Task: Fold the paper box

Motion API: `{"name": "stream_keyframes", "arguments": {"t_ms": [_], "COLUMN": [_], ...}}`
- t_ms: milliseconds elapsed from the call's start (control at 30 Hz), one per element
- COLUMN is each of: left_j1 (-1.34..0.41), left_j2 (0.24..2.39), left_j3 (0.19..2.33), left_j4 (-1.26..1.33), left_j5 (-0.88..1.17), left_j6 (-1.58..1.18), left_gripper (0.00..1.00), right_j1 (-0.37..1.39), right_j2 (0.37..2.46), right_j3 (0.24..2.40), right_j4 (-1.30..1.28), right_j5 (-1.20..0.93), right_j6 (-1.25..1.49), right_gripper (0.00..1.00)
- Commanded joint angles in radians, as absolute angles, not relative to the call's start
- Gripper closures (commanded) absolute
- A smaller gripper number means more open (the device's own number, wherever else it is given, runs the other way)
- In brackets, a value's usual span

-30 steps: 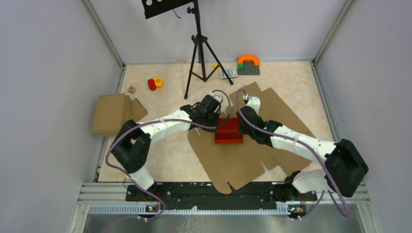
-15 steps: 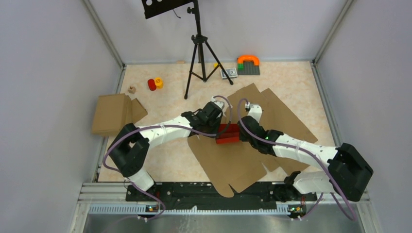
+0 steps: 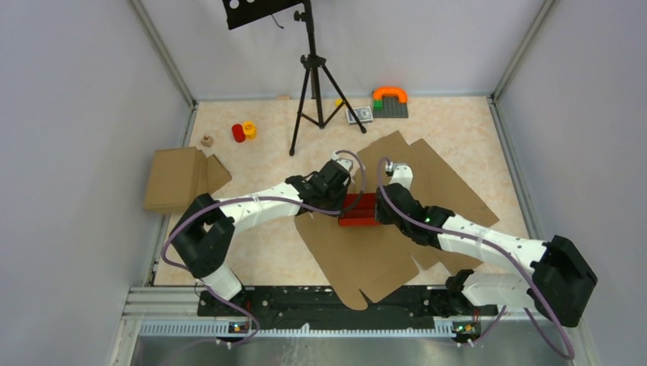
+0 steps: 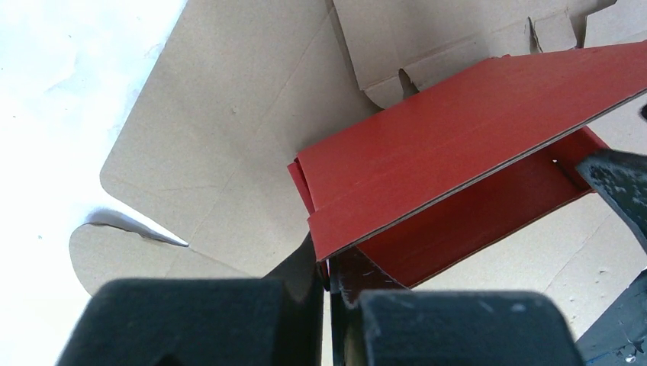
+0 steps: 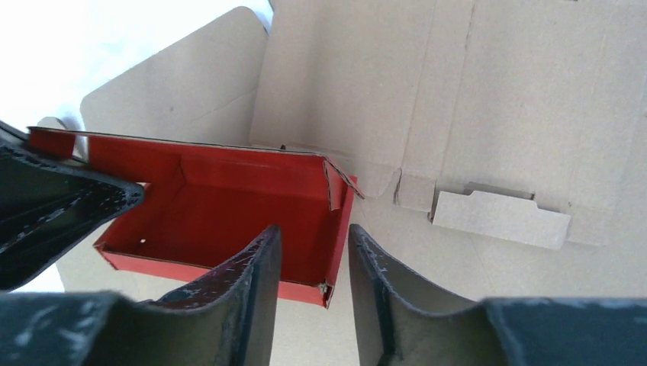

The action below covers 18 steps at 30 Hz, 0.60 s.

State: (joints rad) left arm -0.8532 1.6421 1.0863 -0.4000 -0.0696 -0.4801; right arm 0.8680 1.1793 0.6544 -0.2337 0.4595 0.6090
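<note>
The paper box [image 3: 358, 210] is a small bright red card box lying on a large brown cardboard cut-out [image 3: 435, 183] in mid-table. My left gripper [image 3: 348, 200] is at its left end. In the left wrist view my left gripper [image 4: 329, 268] is shut on the corner of the box, under its raised lid [image 4: 458, 130]. My right gripper [image 3: 379, 208] is at the box's right end. In the right wrist view my right gripper [image 5: 314, 245] is open and straddles the end wall of the open tray [image 5: 229, 206], one finger inside and one outside.
A folded brown cardboard box [image 3: 179, 179] lies at the left edge. A black tripod [image 3: 313, 84] stands at the back. Red and yellow cylinders [image 3: 244, 131], a small wooden block [image 3: 207, 140] and a grey brick plate with an orange arch [image 3: 390, 101] sit along the back.
The right gripper has begun to open at the red box. The right arm's elbow has swung out to the right.
</note>
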Motion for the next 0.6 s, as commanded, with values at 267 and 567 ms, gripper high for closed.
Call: {"name": "stream_keyframes", "arguments": {"t_ms": [267, 567], "left_j1": [-0.866, -0.874], "left_j2": [1.636, 1.637], "left_j3": [1.131, 1.132], "left_j4": [-0.410, -0.411], "left_j5": [-0.080, -0.086], "left_j6": [-0.458, -0.458], "left_gripper": [1.00, 1.00], "right_j1": [0.880, 0.766], "right_j2": [1.011, 1.016], "right_j3": [0.646, 0.750], "right_j4": [-0.268, -0.358], "right_j5": [0.403, 0.379], "right_j6": [0.615, 0.785], "right_gripper": [0.28, 0.10]}}
